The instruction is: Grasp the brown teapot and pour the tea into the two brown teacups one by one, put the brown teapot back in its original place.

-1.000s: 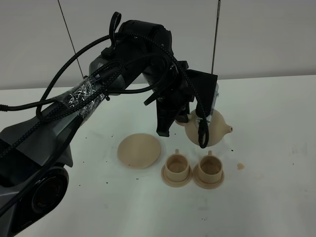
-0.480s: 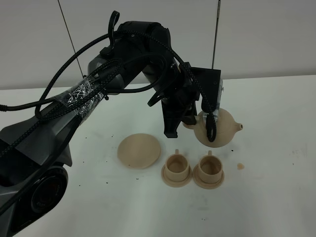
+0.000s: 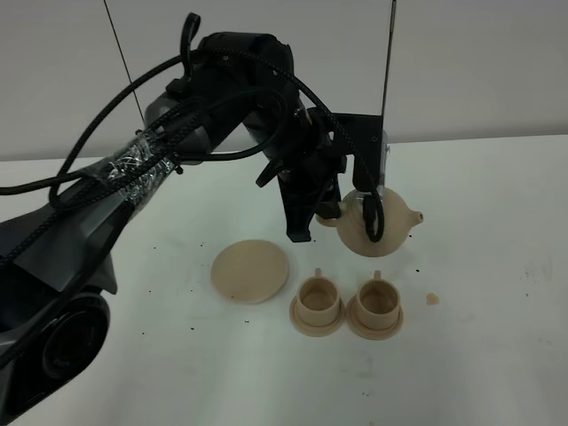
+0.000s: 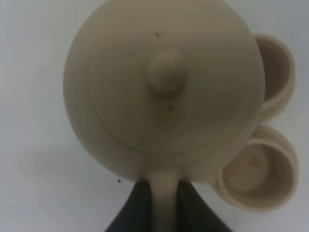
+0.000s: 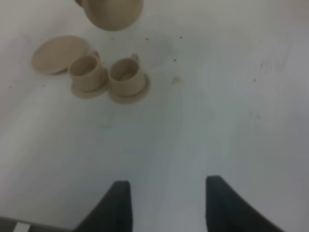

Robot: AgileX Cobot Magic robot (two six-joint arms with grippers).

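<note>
The brown teapot (image 3: pixel 380 227) hangs in the air behind and above the two brown teacups, its spout pointing right. My left gripper (image 3: pixel 337 211) is shut on its loop handle; in the left wrist view the dark fingers (image 4: pixel 140 208) clasp the handle below the teapot's lid (image 4: pixel 166 72). The left teacup (image 3: pixel 318 300) and right teacup (image 3: pixel 376 303) stand side by side on their saucers and show again beside the pot (image 4: pixel 258 171) (image 4: pixel 276 72). The original place, a flat round saucer (image 3: pixel 251 271), lies bare to their left. My right gripper (image 5: pixel 169 203) is open over bare table.
A small tan spot (image 3: pixel 431 298) marks the white table (image 3: pixel 497 355) right of the cups. The left arm's black body and cables (image 3: pixel 133 169) stretch over the left half of the table. A wall rises behind the table.
The held teapot swung right, then came back a little left and higher. The cups and the large saucer have not moved.
</note>
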